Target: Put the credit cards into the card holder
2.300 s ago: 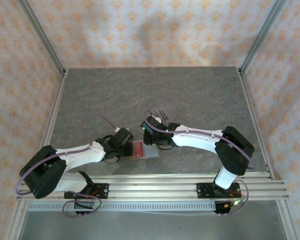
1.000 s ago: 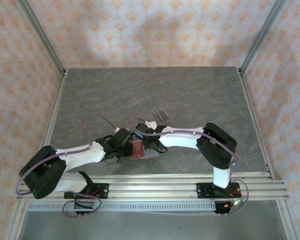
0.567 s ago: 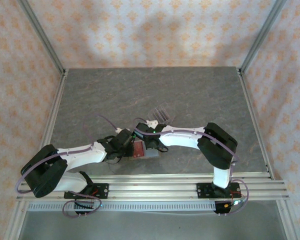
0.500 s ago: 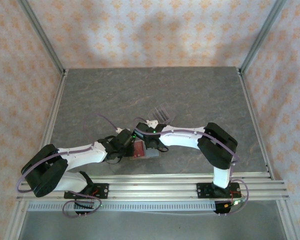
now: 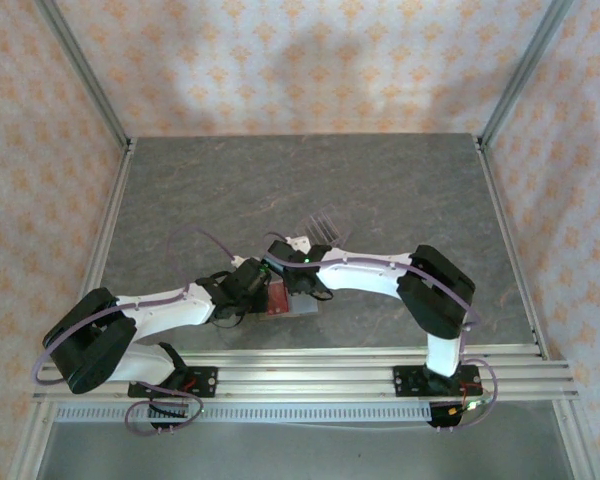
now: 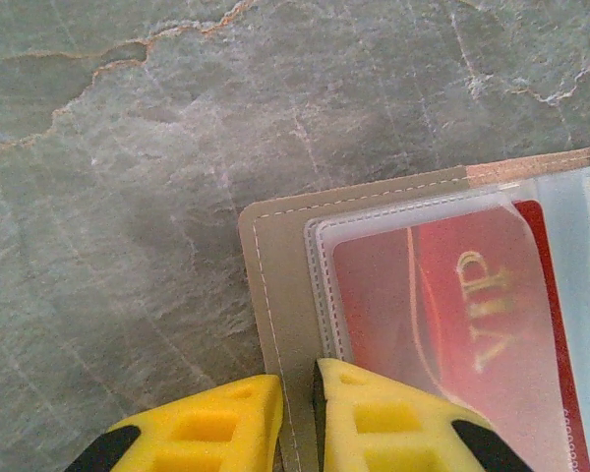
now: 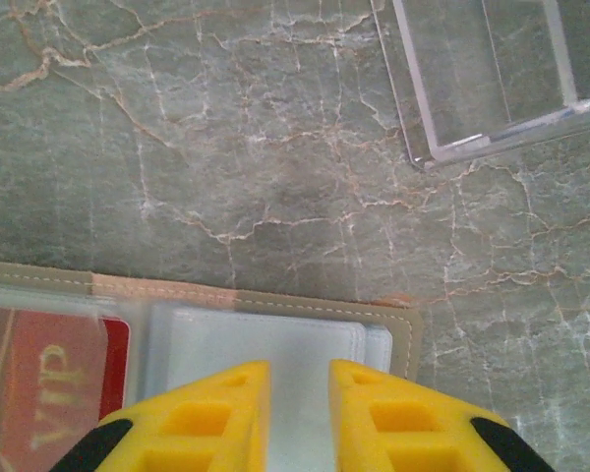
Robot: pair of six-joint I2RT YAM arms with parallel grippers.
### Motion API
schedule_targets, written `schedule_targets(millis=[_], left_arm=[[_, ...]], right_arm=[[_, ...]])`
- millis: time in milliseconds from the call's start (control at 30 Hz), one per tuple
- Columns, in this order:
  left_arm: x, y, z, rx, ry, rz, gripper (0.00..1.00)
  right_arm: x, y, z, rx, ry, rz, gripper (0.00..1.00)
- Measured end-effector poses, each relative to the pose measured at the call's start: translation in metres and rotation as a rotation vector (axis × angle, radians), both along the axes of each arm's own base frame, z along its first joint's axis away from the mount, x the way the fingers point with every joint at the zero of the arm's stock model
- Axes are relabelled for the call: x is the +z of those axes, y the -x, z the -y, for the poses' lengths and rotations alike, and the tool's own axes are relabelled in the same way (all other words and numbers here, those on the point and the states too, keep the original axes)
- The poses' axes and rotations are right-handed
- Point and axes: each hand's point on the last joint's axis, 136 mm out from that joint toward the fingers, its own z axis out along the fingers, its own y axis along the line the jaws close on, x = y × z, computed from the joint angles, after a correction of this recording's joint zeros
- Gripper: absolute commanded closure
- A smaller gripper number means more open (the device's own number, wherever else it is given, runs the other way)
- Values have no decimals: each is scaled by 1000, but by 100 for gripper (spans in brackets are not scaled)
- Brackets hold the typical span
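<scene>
One red card (image 6: 452, 305) sits sleeved in your open holder (image 5: 285, 301), which lies flat near the stand (image 5: 325, 222), on its near side. Your left gripper (image 6: 297, 379) pinches the holder's tan edge. Your right gripper (image 7: 300, 374) hangs over the clear sleeve (image 7: 265, 339) closest to the stand, jaws slightly parted; you cannot tell whether they grasp it.

Open tan card holder (image 6: 275, 295), flat, red VIP card (image 6: 442, 315) inside.
</scene>
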Motion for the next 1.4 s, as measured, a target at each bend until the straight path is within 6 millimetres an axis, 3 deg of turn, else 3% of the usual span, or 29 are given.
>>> schedule_targets(millis=[400,800,933,1200,1400], left_arm=[[0,0,0,0,-1,0,82],[0,0,0,-1,-8,7,82],[0,0,0,-1,-8,7,82],[-1,0,0,1,-9,5,82],[0,0,0,7,-4,6,82]], right_arm=[[-21,-2,-2,-7,-5,-45,80],[-21,-2,-13,-41,-95,-40,100],[-20,-1,-14,-40,-119,-38,100],[-4,6,-15,-38,-177,-46,100],[17,6,-31,-30,-287,-48,100]])
